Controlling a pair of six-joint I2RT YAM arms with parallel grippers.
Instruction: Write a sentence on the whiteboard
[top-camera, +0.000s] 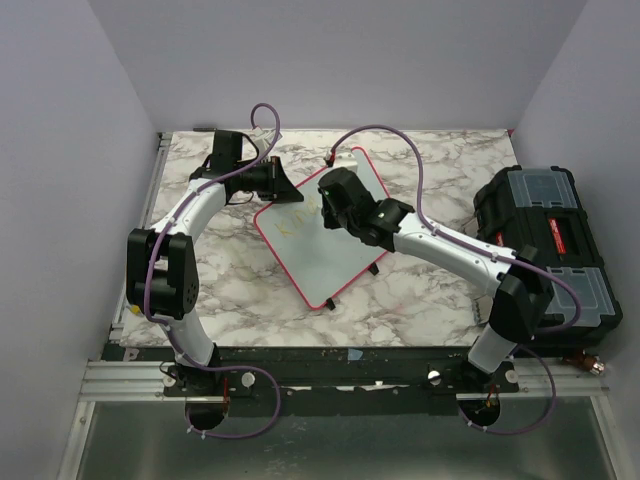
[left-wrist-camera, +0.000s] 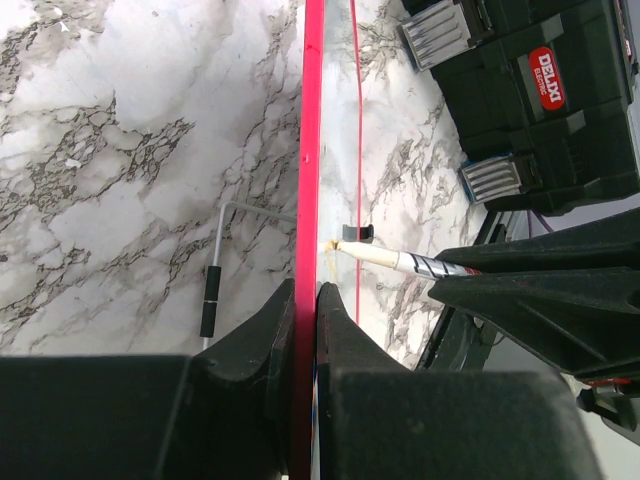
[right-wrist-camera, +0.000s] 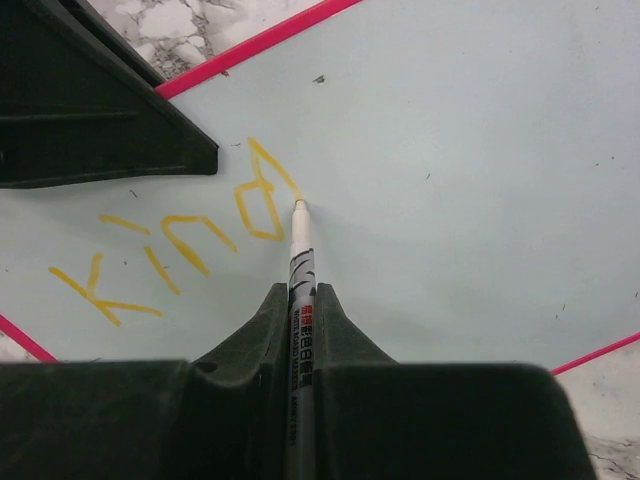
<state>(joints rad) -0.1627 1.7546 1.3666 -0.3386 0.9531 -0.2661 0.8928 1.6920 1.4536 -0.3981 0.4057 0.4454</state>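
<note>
overhead view of two robot arms reaching over a grey-veined marble table (top-camera: 240, 290) toward a whiteboard (top-camera: 330, 265), a white rectangle with a thin pinkish-red frame and rounded corners, lying askew near the middle of the table with small black clips (top-camera: 329, 305) on its edge; left gripper (top-camera: 275, 182) sits at the board's far left edge, and its wrist camera shows both black fingers (left-wrist-camera: 265, 335) pressed together on the red frame, so the jaws are closed tight and have hold of the whiteboard's rim; right gripper (top-camera: 335, 208) hovers above the upper part of the board, and its wrist camera shows the jaws closed around a slim white marker (right-wrist-camera: 299, 265) with black printing on its barrel, pointing away from the camera; the marker tip touches the white surface at the foot of the last letter; the sentence (right-wrist-camera: 180, 245) is one short line of thin yellow handwriting near the board's corner, seeming to read "kin" followed by a looped letter like a d, faint in the overhead view; the dark wedge of the left gripper lies near the writing, over the frame; from the left wrist the board appears edge-on, with the marker meeting its face near one black clip; a thin bent metal rod (left-wrist-camera: 210, 300) with a black sleeve is behind the board; a black toolbox (top-camera: 550, 250) with clear lid panels and a red label stands at the right side of the table, well apart from the whiteboard
</note>
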